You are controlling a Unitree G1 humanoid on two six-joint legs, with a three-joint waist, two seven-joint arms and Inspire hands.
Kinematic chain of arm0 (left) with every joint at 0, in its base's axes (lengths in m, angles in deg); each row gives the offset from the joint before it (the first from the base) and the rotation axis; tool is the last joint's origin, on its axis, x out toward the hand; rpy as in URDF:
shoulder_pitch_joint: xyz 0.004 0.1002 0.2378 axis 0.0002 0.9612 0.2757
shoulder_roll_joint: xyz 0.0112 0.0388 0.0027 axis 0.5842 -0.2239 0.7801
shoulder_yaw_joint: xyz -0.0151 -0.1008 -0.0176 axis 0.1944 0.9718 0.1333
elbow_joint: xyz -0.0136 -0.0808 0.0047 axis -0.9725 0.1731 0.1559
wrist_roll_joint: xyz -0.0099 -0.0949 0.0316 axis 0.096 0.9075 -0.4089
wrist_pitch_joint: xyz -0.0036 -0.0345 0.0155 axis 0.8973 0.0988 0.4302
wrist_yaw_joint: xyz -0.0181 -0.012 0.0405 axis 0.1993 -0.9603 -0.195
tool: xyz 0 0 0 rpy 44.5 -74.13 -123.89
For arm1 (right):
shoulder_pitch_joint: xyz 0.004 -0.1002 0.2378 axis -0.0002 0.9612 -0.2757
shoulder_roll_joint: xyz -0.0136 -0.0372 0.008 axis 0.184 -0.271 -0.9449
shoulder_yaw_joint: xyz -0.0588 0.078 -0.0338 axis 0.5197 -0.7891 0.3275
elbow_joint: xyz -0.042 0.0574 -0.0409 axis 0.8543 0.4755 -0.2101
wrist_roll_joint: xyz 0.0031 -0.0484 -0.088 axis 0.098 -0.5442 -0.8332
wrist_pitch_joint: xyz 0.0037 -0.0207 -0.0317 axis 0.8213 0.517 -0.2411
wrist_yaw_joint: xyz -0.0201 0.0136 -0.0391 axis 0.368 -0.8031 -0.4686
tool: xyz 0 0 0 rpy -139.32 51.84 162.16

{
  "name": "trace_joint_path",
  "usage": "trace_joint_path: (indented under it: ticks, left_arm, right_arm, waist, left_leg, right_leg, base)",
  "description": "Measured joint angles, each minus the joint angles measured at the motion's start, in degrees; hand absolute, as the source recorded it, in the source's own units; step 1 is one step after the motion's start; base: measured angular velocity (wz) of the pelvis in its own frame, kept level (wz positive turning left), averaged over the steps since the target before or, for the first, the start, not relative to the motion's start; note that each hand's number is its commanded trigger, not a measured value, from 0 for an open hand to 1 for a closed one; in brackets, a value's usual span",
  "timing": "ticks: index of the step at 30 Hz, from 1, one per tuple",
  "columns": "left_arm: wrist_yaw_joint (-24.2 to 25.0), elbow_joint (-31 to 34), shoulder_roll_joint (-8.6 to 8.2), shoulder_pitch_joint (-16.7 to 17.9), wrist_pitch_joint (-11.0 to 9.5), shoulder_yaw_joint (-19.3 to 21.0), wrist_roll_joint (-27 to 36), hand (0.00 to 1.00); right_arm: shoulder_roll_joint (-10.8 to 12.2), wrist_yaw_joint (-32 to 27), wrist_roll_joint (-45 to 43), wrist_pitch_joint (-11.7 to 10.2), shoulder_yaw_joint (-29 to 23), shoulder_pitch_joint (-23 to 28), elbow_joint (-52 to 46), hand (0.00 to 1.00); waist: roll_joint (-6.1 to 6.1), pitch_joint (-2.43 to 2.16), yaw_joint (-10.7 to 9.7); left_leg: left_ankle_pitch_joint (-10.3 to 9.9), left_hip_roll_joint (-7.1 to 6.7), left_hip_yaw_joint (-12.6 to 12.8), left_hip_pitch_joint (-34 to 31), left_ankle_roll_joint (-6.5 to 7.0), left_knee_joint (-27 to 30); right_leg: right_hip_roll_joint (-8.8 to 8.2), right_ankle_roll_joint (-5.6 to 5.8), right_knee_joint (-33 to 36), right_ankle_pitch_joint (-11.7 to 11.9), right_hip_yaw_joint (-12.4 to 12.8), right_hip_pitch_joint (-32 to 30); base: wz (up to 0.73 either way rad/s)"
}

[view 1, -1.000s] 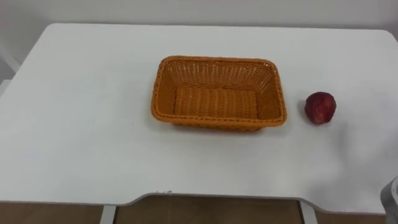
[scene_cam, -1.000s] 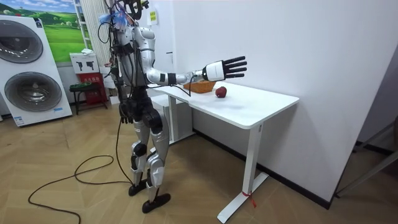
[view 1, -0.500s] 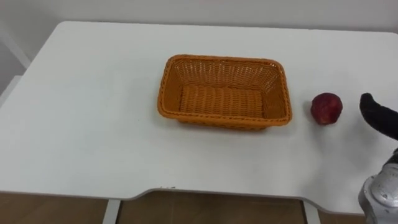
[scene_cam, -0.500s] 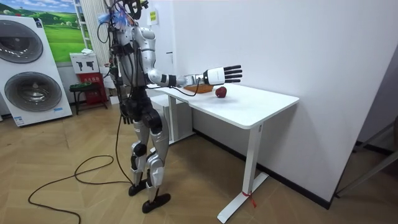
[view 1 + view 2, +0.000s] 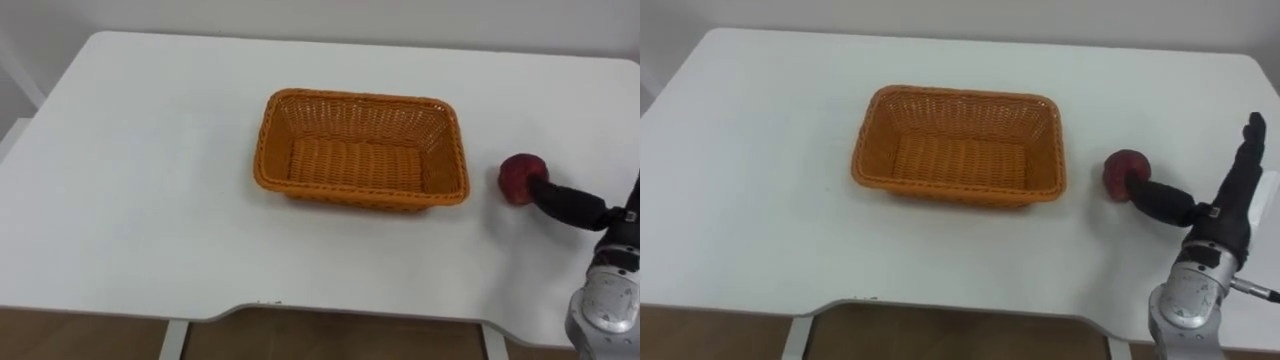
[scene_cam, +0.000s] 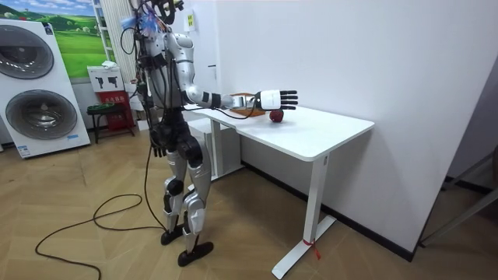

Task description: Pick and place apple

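One hand was at work: the right hand point(image 5: 1230, 200) reached in over the table's near edge, to the right of the basket point(image 5: 958, 193) and well clear of its rim. It was released, not clenched. Its fingers point(image 5: 1248, 148) stood straight and pointed away from the robot, and its thumb point(image 5: 1160, 201) stretched leftward toward the basket. The thumb's tip met the lower right side of the apple point(image 5: 1122, 168). Whether it pressed on the fruit or only lay in front of it could not be told. Nothing was curled round the apple.

The apple, dark red, sat on the white table point(image 5: 760, 150) outside the basket, near its right short end, with a strip of bare tabletop between them. The basket was orange wicker, rectangular, with its long sides running left to right across the middle of the table.

Seen from the room, the robot stood upright at the long near side of the table, its right arm held out level above the tabletop past the basket. The left hand point(image 6: 158, 142) hung by its hip, far from the basket and below the tabletop. A washing machine point(image 6: 39, 85) stood farther off still, at the room view's left.
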Motion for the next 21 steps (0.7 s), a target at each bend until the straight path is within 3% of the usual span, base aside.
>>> trace_joint_path:
  ticks: [6, 21]
  left_arm:
    - [0.9, 0.0, 0.00, 0.4, 0.3, 0.0, -0.1, 0.00]
    - [1.7, 0.0, 0.01, 0.4, 0.3, -0.1, -0.1, 0.00]
  right_arm:
    - [0.0, 1.5, 0.1, 0.0, 0.1, -0.5, 0.0, 0.00]
    - [-0.9, 8.0, -0.1, 1.3, 2.6, -1.6, 4.0, 0.00]
  waist:
    - [0.55, 0.06, 0.1]
    - [0.34, 0.19, 0.1]
  left_leg:
    - [0.0, 0.00, 0.0, -0.1, 0.00, 0.1]
    - [0.0, 0.00, -0.2, -0.2, 0.00, 0.1]
  right_leg:
    - [-0.06, 0.01, 0.1, 0.0, -0.3, 0.0]
    - [-0.06, 0.01, 0.0, 0.0, -0.3, 0.0]
  base:
    - [0.00]
    - [0.00]
